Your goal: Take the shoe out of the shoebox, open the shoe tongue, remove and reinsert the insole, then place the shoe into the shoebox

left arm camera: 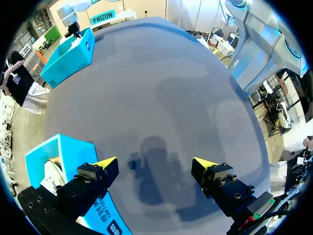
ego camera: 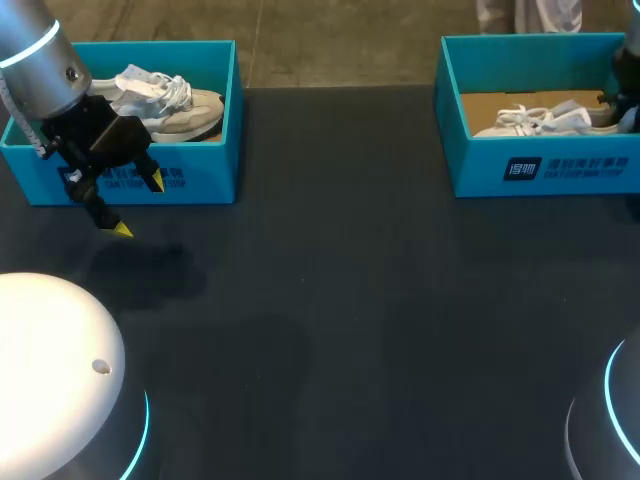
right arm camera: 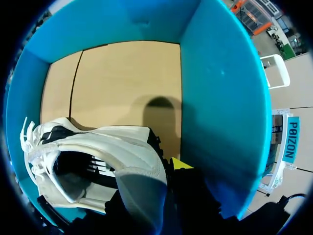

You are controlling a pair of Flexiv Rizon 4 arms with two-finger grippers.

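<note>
Right wrist view: hand (right arm camera: pixel 168 183) seemingly at shoe (right arm camera: pixel 98 156)

You're seeing a matt dark table (ego camera: pixel 350 330) bearing a smooth cardboard shoebox (ego camera: pixel 470 160), its shoe (ego camera: pixel 535 121) showing matt white cloth.

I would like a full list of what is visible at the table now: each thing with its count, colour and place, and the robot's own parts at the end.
shoeboxes: 2, teal; the left shoebox at the table's far left edge, the right shoebox at its far right edge.
shoes: 2; a white-and-beige shoe inside the left shoebox, a white shoe inside the right shoebox, on its brown cardboard floor.
table: 1, dark, under both boxes.
left claw: 1, black with yellow tips, open and holding nothing, above the table just in front of the left shoebox.
right claw: 1, black, inside the right shoebox at the white shoe's heel.
</note>
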